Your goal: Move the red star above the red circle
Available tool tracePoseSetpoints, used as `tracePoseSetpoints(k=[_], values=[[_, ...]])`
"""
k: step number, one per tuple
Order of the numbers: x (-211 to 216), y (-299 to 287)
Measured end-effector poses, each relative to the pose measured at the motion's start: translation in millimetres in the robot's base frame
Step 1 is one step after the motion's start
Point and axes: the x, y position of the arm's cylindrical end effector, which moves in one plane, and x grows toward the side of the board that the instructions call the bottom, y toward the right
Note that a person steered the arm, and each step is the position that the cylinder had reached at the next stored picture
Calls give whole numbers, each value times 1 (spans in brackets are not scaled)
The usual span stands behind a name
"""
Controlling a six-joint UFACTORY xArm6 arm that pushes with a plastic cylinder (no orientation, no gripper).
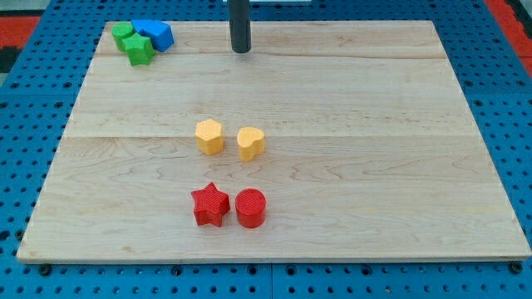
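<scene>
Resting on the wooden board [399, 108], largest item in view, all blocks lie untouched. My tip [241, 51], a bare rod with no claw to spread or pinch, stands near 12 o'clock, well apart from every block. Step in hand, as judged: approach.

The red circle [250, 208] sits near 6 o'clock; the red star [210, 204] stands just off it at its 9 o'clock. The next move calls for contact at the star's 6 o'clock, then a push toward 12, then toward 3.

The yellow blocks [209, 136] stand close to the goal.

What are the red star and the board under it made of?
The red star looks like matte plastic, possibly 3D-printed: uniform colour, faintly ridged sides. The board appears to be pale unfinished or lightly sealed wood: visible grain and seams between planks. My tip is far off, near the view's top.
</scene>
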Motion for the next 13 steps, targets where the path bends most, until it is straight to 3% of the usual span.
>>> tracePoseSetpoints(k=[2, 3, 4, 6, 7, 8, 9, 10, 11, 13], values=[[12, 35], [89, 100], [174, 109], [171, 28], [202, 34], [193, 66], [232, 121], [303, 156], [361, 113], [343, -44]])
